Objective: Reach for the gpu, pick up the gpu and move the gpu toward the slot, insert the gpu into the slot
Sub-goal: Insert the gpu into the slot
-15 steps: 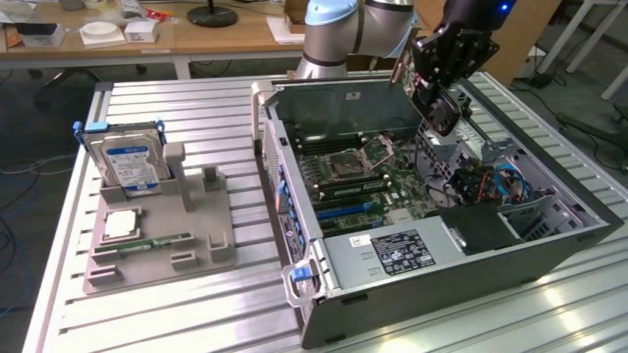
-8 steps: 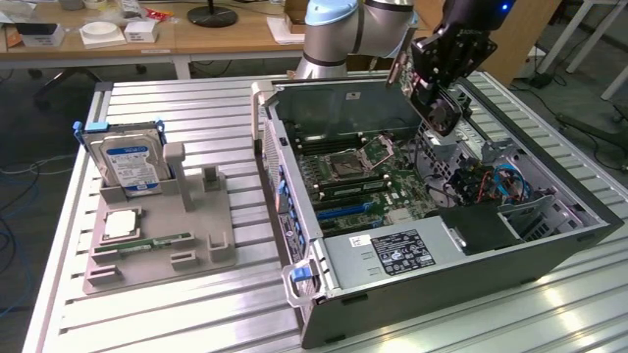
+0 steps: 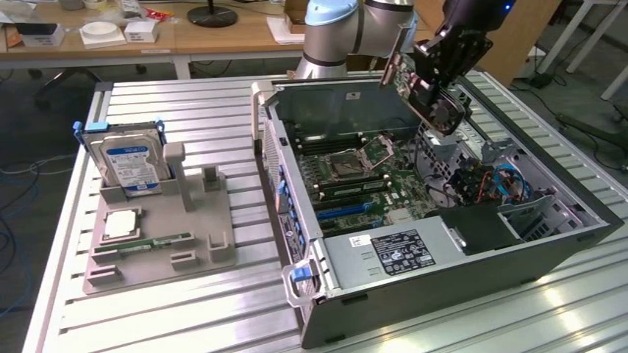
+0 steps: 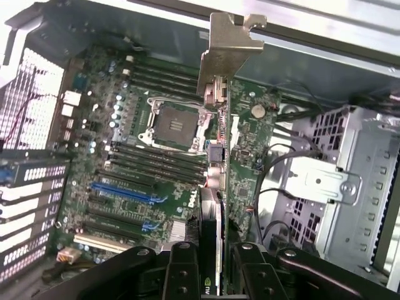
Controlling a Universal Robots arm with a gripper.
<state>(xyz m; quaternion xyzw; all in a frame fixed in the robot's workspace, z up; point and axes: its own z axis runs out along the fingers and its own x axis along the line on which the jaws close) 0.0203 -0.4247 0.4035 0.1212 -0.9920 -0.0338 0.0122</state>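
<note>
Your gripper is clamped on the one gpu over the open case; one hard drive stands in the tray.

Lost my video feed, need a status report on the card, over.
Gripper shut on graphics card. Card tilted above open computer case, not in a slot. Black cables loose in case by drive cage.

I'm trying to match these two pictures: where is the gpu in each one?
Exterior view: the gpu hangs tilted above the open computer case, upper right of the picture.
Wrist view: the gpu is seen edge-on over the motherboard, silver bracket farthest away.
Shared landmark: the square processor socket.
</note>
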